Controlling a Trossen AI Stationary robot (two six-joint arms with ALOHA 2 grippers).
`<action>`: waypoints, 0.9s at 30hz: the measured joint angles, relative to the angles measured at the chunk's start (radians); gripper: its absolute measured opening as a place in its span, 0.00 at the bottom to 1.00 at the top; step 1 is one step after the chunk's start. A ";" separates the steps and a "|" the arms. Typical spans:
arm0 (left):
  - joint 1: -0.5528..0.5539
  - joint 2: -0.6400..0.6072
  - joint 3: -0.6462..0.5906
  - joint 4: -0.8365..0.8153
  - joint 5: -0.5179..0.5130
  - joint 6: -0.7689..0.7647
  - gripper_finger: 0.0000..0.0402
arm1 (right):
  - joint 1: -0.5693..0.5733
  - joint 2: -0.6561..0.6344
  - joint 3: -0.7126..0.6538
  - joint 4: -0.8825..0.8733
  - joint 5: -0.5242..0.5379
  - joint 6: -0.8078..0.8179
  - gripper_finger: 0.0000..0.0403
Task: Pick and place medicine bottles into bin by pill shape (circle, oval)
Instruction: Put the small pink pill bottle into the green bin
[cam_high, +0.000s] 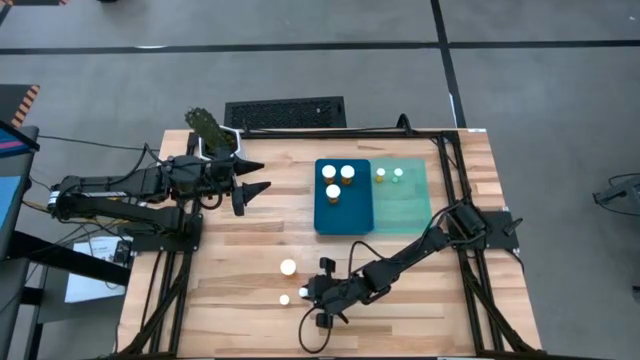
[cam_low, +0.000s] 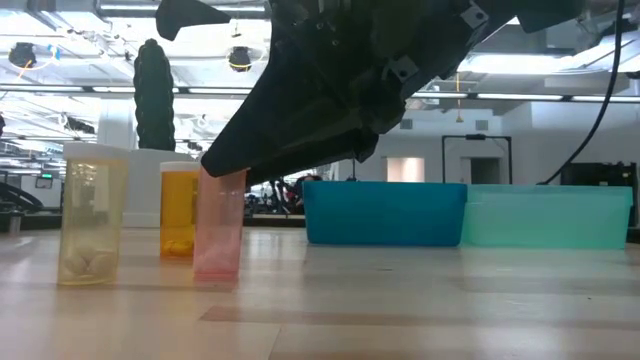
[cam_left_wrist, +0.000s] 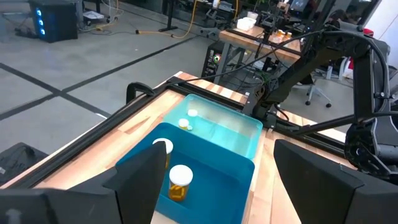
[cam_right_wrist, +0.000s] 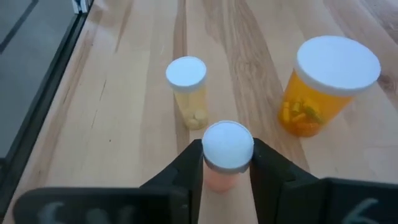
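My left gripper hangs over the table's left half with its jaws apart and nothing between them; from there the dark blue bin lies ahead of its open fingers, with the pale green bin touching the blue one on the far side. Three capped bottles stand in the blue bin and two small ones in the green bin. That arm only waits.

The work is in my right gripper, low over the near edge of the table. Its jaws sit on either side of a narrow pink bottle, just under its white cap, and the fingers appear to touch the bottle's sides, so I judge them clamped on it. The low view shows the bottle's base on the wood, not yet lifted. Just beyond the jaws stands a pale yellow bottle; beyond them on the other side stands a wider orange bottle, apart from the fingers.

So the step in hand is the pick. I cannot read the pill shape inside the pink bottle, so I cannot say which bin it belongs in. Next I should lift straight up, clear of both neighbours, then carry it across to the bins and release it upright.
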 joint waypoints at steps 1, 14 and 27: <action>0.000 0.000 0.000 0.000 0.000 0.000 0.72 | 0.000 -0.003 0.000 0.001 0.001 0.002 0.27; 0.000 0.000 0.000 0.001 0.000 -0.002 0.72 | -0.006 -0.082 0.000 -0.022 0.005 0.004 0.27; 0.000 0.000 0.000 0.036 0.000 0.003 0.72 | -0.045 -0.456 -0.132 -0.285 0.134 -0.042 0.28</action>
